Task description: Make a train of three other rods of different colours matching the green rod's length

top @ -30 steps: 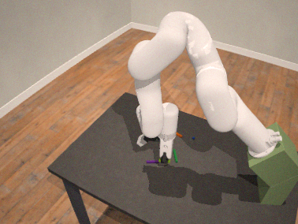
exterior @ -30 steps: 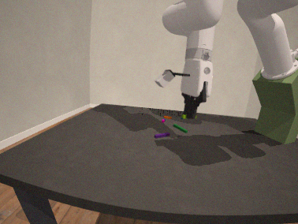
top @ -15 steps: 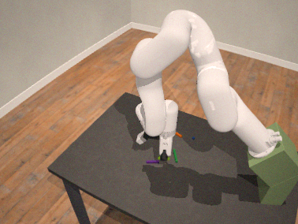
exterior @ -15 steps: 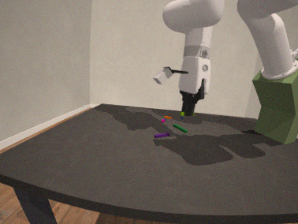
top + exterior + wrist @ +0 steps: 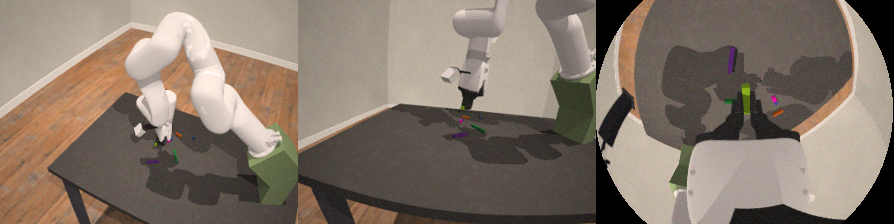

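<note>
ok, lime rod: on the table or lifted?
Lifted. The end effector is shut on the lime rod, which hangs above the table in the exterior view.

the gripper [image 5: 746, 121] has black fingers under a white body and clasps a lime rod [image 5: 746, 99]. beyond it lies a purple rod [image 5: 732, 60]; beside it magenta [image 5: 774, 99] and orange [image 5: 777, 113] rods on the dark grey table [image 5: 696, 30].
</note>
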`<state>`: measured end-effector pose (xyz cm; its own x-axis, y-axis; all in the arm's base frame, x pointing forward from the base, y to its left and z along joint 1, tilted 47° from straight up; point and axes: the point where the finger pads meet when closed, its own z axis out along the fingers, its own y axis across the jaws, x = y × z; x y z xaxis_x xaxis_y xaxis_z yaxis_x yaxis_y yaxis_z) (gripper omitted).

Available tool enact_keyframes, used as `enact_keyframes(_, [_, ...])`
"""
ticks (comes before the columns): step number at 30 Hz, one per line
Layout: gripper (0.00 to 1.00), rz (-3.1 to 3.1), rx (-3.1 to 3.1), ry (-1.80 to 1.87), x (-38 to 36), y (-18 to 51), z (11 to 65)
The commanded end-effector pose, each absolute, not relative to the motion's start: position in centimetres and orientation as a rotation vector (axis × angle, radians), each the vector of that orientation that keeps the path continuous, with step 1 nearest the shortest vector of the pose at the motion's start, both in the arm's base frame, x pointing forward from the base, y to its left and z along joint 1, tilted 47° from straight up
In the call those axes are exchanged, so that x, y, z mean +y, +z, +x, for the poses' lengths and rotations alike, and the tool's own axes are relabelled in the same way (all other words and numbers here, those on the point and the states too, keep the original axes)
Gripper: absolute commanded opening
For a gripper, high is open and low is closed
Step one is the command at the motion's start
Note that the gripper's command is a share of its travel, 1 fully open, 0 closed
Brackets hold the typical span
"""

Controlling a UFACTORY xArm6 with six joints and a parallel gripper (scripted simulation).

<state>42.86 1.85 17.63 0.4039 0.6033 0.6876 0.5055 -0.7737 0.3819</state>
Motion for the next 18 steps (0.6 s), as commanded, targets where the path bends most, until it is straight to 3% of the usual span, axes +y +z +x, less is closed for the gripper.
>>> enact_keyframes(1, [0.04,2.458,1.158,1.312,-0.2,17.8,44.3])
enact_keyframes(18, [0.04,2.153,1.606,1.131,-7.0,17.0,44.8])
